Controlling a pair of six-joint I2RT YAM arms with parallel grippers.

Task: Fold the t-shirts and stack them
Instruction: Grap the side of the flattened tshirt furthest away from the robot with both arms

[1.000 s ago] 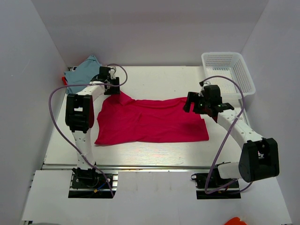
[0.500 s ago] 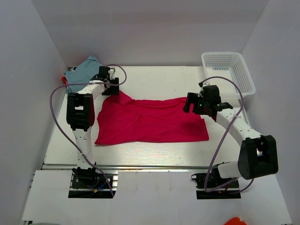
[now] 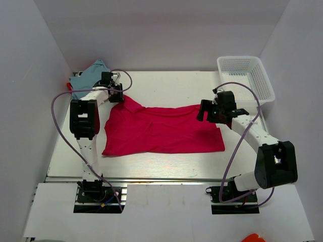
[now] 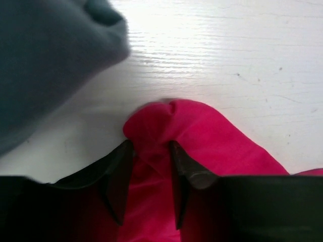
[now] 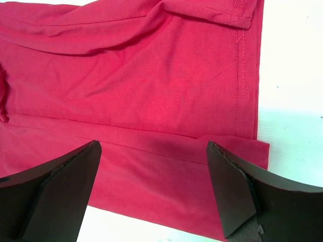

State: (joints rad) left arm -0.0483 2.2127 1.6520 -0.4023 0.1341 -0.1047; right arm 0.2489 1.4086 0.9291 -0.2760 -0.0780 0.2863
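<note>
The left gripper (image 4: 150, 151) is still closing on only a small bunched far-left corner of the magenta t-shirt (image 3: 161, 132), which could slip out when lifted, while the right gripper (image 5: 152, 151) hangs wide open and empty.

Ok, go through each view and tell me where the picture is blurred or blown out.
Left wrist: the blue-grey shirt is out of focus, the table glares white. Right wrist: the pink shirt is sharp, stitching readable. Top external: even light, soft shadows.
</note>
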